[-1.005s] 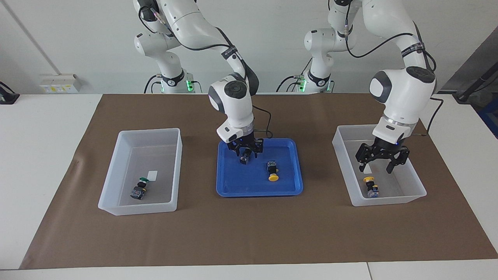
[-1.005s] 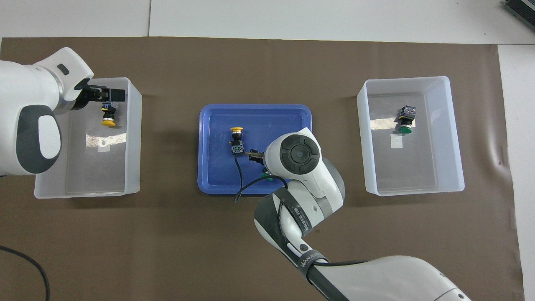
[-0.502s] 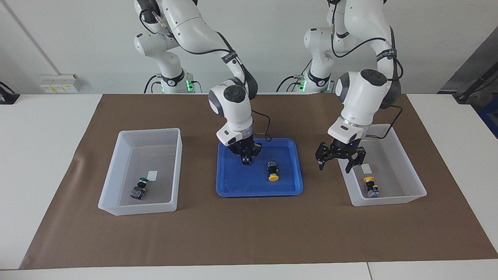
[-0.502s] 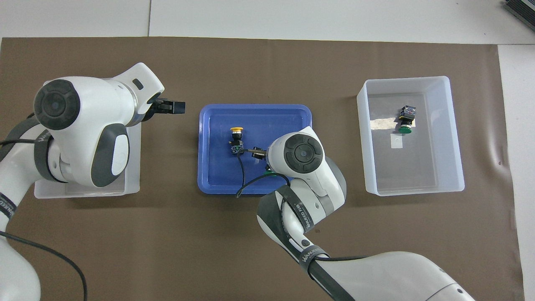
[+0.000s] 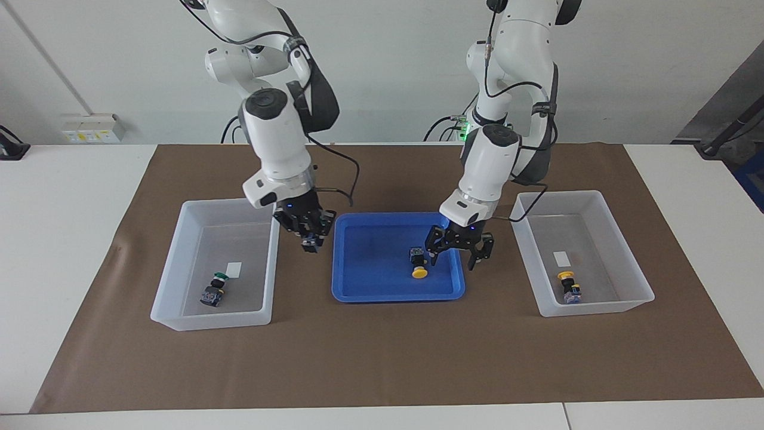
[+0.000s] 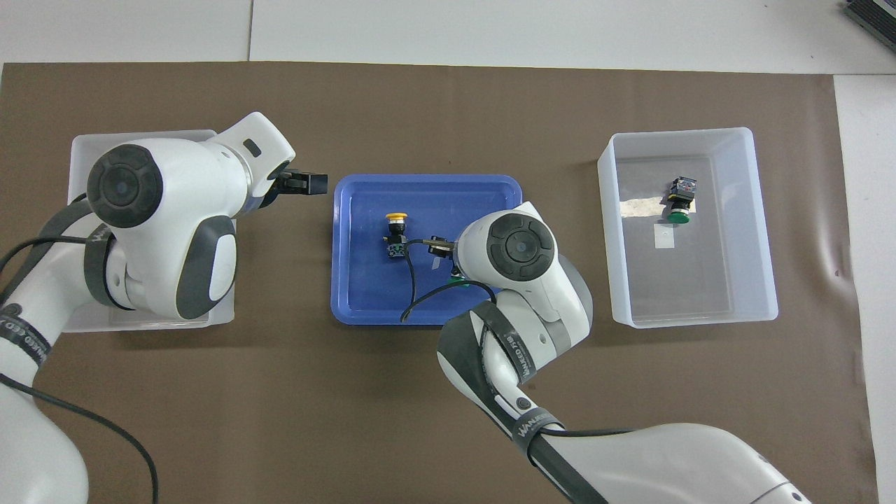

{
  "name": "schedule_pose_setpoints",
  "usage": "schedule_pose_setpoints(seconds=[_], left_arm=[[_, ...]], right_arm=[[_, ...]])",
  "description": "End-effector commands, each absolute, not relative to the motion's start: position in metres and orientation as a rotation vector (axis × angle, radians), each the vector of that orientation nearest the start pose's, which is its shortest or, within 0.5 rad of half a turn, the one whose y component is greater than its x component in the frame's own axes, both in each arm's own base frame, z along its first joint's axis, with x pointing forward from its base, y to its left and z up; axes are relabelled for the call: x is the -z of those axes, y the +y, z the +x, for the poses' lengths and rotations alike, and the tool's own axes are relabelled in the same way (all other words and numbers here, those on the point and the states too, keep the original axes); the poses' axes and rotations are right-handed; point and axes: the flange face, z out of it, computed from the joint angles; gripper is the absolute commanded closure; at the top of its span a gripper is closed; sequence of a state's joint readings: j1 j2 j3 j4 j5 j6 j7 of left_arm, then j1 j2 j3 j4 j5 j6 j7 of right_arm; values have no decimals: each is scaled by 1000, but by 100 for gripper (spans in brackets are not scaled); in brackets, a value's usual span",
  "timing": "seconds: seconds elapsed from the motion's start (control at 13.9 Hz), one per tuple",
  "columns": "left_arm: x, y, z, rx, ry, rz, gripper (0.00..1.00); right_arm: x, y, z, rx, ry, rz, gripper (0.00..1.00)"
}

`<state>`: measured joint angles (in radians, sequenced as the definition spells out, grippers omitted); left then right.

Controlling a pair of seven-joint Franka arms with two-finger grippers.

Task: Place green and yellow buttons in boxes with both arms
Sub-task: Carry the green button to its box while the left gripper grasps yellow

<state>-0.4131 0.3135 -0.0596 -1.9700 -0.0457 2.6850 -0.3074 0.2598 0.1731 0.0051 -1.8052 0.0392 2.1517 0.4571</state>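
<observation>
My right gripper [image 5: 308, 237] is shut on a green button [image 6: 458, 281] and holds it in the air over the gap between the blue tray [image 5: 364, 286] and the box [image 5: 179, 263] at the right arm's end. That box holds another green button [image 5: 213, 288]. My left gripper [image 5: 455, 252] is open over the tray's end toward the left arm, just beside a yellow button [image 5: 419, 263] lying in the tray. The box [image 5: 621, 298] at the left arm's end holds the second yellow button [image 5: 569, 285]. In the overhead view the left arm hides most of that box [image 6: 84, 140].
A brown mat [image 5: 382, 358] covers the table under the tray and both boxes. A black cable [image 6: 409, 280] hangs from the right wrist over the tray. Each box has a small white label [image 5: 234, 269] inside.
My left gripper has left its box and moved over the blue tray beside the yellow button. My right gripper shut on the green button, lifted it and moved toward the right arm's box.
</observation>
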Motion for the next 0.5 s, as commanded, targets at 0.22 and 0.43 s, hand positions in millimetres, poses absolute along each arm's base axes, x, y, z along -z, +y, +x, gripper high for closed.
schedule_pose_setpoints(seconds=[0.22,0.43], left_arm=[[-308,-325,551,579,188,-3305,0],[-296,-329,537,533,208,-3303,0]], right_arm=[[-435,28,608,163,28,-3081,100],[-389,17,600,176,-58,-3088,100]])
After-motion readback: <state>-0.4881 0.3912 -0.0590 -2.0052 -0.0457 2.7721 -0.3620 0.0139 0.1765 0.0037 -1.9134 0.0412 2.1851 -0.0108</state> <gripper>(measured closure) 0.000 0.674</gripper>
